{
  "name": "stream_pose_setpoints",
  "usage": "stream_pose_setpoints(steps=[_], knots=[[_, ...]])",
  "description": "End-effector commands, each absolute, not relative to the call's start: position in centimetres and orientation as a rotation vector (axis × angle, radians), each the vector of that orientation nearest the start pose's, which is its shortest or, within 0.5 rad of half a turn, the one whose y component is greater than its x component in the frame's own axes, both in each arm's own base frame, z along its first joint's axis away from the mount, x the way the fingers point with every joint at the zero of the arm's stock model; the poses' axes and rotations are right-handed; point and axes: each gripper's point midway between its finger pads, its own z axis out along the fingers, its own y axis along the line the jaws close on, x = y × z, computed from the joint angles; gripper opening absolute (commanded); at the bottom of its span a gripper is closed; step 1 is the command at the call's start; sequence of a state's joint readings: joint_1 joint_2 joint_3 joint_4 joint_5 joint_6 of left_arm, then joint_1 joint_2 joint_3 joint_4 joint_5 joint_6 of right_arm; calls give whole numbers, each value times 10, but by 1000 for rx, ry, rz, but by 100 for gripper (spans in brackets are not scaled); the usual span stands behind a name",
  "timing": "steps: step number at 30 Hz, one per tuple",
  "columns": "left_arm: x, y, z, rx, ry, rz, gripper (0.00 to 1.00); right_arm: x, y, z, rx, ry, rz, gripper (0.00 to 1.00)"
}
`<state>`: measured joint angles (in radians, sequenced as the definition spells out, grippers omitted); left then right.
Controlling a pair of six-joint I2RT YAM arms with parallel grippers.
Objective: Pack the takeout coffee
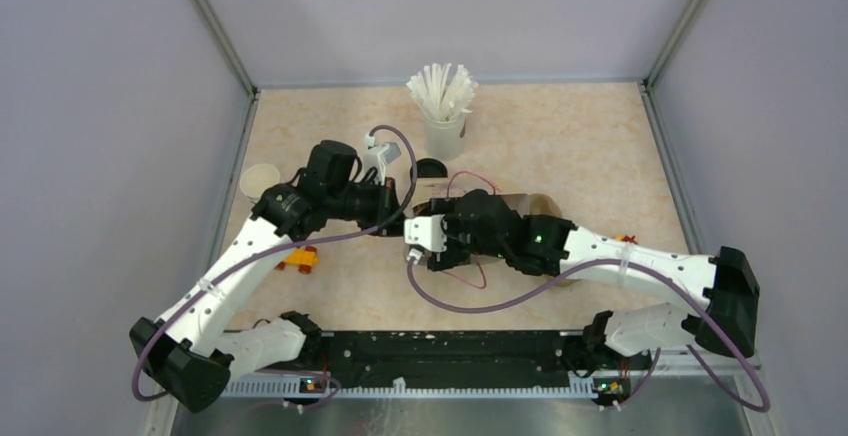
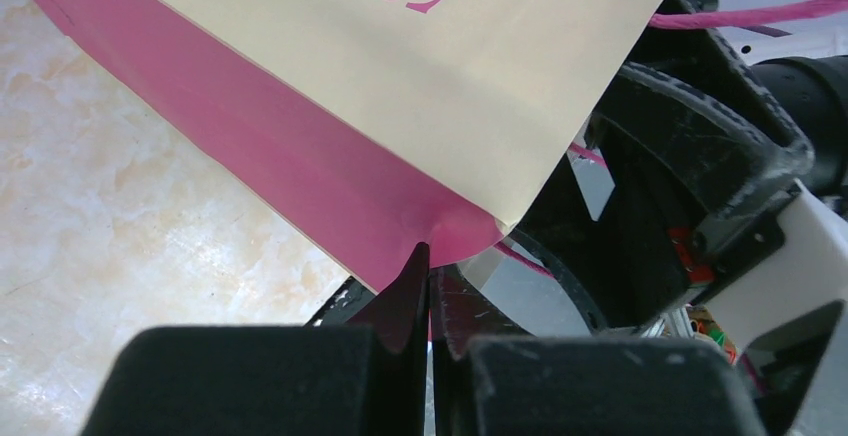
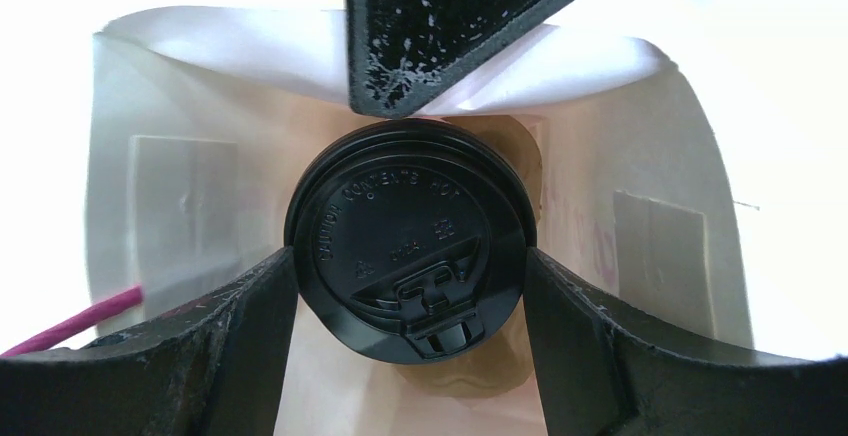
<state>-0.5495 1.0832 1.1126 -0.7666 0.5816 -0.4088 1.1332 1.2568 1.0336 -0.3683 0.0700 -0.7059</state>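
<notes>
The takeout coffee (image 3: 405,226) fills the right wrist view, its round black lid facing the camera. My right gripper (image 3: 408,254) is shut on it, one finger pressed against each side of the lid. The cup sits in the mouth of a paper bag (image 3: 180,206), white inside. My left gripper (image 2: 430,261) is shut on the bag (image 2: 400,76), pinching its pink and cream edge. One left finger (image 3: 450,26) shows at the top of the bag's mouth. From above, both wrists meet mid-table and hide most of the bag (image 1: 545,204) and all of the coffee.
A white cup of straws (image 1: 445,106) stands at the back, with a black round object (image 1: 432,168) just in front of it. A lidless paper cup (image 1: 259,180) sits at the left. A small orange toy (image 1: 300,258) lies under the left arm.
</notes>
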Motion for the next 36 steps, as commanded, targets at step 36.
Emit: stream_pose_setpoints(steps=[36], knots=[[182, -242, 266, 538, 2305, -1149, 2, 225, 287, 233, -1483, 1329, -27, 67]])
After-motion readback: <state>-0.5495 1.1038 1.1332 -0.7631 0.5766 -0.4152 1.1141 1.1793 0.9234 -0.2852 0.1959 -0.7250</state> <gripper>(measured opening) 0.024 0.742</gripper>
